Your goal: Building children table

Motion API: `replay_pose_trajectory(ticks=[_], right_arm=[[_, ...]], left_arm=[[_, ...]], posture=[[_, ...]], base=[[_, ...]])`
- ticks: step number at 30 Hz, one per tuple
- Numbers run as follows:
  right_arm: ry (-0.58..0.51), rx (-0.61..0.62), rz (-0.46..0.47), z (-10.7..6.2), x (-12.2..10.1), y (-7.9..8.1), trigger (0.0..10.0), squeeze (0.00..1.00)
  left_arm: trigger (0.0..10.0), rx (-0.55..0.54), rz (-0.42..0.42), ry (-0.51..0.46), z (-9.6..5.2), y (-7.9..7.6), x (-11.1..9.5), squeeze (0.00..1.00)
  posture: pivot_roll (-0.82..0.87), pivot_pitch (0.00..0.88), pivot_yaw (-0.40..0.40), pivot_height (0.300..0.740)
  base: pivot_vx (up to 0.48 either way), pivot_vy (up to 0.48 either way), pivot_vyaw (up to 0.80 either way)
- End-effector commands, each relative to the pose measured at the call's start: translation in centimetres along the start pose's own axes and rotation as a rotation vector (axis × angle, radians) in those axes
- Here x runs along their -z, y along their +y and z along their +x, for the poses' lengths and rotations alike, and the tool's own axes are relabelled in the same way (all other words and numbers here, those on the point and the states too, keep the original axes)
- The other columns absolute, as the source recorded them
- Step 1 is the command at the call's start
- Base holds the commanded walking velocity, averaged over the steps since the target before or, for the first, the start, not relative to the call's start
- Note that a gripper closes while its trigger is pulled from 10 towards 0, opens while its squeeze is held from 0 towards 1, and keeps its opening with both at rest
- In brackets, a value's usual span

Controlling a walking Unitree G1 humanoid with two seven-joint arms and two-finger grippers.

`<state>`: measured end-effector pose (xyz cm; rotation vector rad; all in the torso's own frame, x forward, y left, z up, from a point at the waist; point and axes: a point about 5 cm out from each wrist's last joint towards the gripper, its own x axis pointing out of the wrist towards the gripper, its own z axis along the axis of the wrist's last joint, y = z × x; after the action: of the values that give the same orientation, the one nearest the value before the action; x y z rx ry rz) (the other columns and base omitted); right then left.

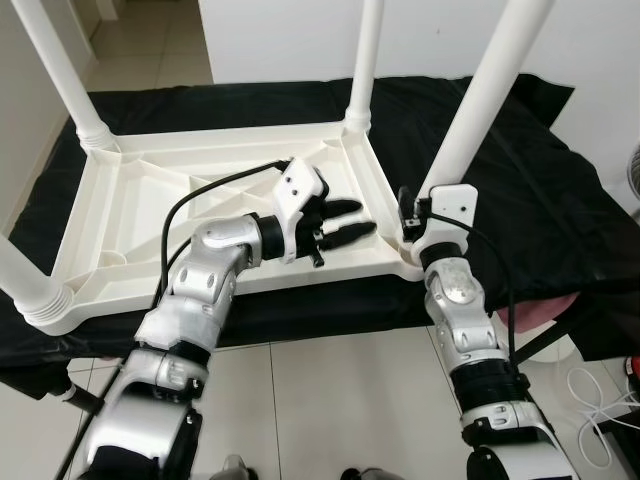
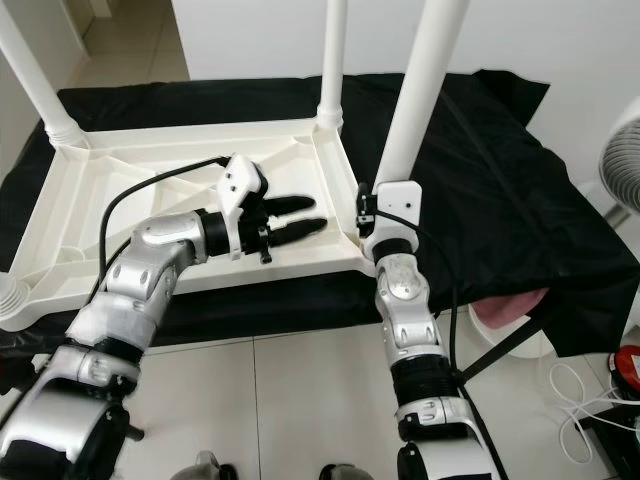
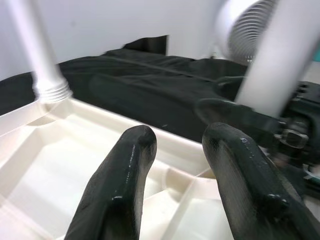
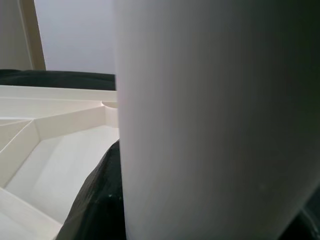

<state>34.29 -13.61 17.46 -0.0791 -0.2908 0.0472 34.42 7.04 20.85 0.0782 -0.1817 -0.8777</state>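
A white plastic children's table [image 1: 130,200] lies upside down on a surface draped in black cloth, with its legs pointing up. My right gripper [image 1: 415,222] is at the base of the near right leg [image 1: 490,90] and shut on it; in the right wrist view the leg [image 4: 210,120] stands right against a black finger [image 4: 95,210]. My left gripper [image 1: 365,217] hovers open over the ribbed underside, a little left of that leg, with nothing between its fingers [image 3: 120,190]. Other legs stand at the far left [image 1: 65,70], far right [image 1: 365,60] and near left [image 1: 20,270].
The black cloth [image 1: 540,180] hangs over the front edge onto a tiled floor [image 1: 330,400]. A white fan [image 2: 620,150] stands to the right. Something pink [image 2: 505,305] shows under the cloth, and white cables [image 2: 580,400] lie on the floor by a red object [image 2: 628,370].
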Motion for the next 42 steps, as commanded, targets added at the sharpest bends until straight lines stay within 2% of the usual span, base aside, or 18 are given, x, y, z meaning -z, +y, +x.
replay_pose_trajectory(ticks=[1,2,4,7,10,14,20,27,32,42], right_arm=[[-0.027,-0.008,0.015,-0.1,-0.4,0.3,10.0,0.00],[-0.027,-0.008,0.015,-0.1,-0.4,0.3,10.0,0.00],[-0.034,-0.006,0.039,-0.2,-0.5,0.6,10.0,0.00],[-0.038,0.001,0.053,-0.3,-0.5,0.6,10.0,0.00],[-0.040,0.005,0.059,-0.3,-0.5,0.6,10.0,0.00],[-0.037,0.022,0.067,-0.4,-0.5,0.4,10.0,0.00],[-0.035,0.041,0.073,-0.4,-0.4,0.3,10.0,0.00],[-0.018,0.104,0.073,-0.7,-0.1,-0.9,10.0,0.00],[0.007,0.127,0.070,-1.4,0.5,-1.3,10.0,0.00],[0.052,0.061,0.041,-2.7,1.8,-1.4,10.0,0.00]], left_arm=[[10.0,-0.015,0.019,0.007,-0.5,-0.2,0.5,0.00],[10.0,-0.015,0.019,0.007,-0.5,-0.2,0.5,0.00],[10.0,-0.003,0.037,0.045,-1.4,-0.6,1.9,0.00],[10.0,-0.009,0.048,0.046,-1.7,-1.0,2.3,0.00],[10.0,-0.008,0.058,0.045,-1.8,-1.2,2.3,0.00],[10.0,-0.023,0.083,0.026,-2.1,-2.3,2.4,0.00],[10.0,-0.012,0.064,0.026,-2.4,-2.9,2.5,0.00],[10.0,-0.054,0.023,0.021,-2.9,-2.2,1.7,0.00],[10.0,-0.067,0.041,0.016,-3.3,-2.0,1.2,0.00],[10.0,-0.049,0.045,0.046,-3.5,-1.8,1.2,0.00]], posture=[[0.01,0.067,-0.027,0.740],[0.01,0.067,-0.027,0.740],[0.01,0.065,-0.028,0.740],[0.01,0.064,-0.032,0.740],[0.01,0.064,-0.032,0.740],[0.02,0.061,-0.037,0.740],[0.03,0.054,-0.046,0.740],[0.03,0.046,-0.054,0.740],[0.03,0.046,-0.054,0.740],[0.02,0.063,-0.034,0.740]], base=[[0.000,0.000,0.00],[0.000,0.000,0.00],[0.000,0.000,0.00],[0.000,0.000,0.00],[0.000,0.000,0.00],[0.000,0.000,0.00],[0.000,0.000,0.00],[0.000,0.000,0.00],[0.000,0.000,0.00],[0.000,0.000,0.00]])
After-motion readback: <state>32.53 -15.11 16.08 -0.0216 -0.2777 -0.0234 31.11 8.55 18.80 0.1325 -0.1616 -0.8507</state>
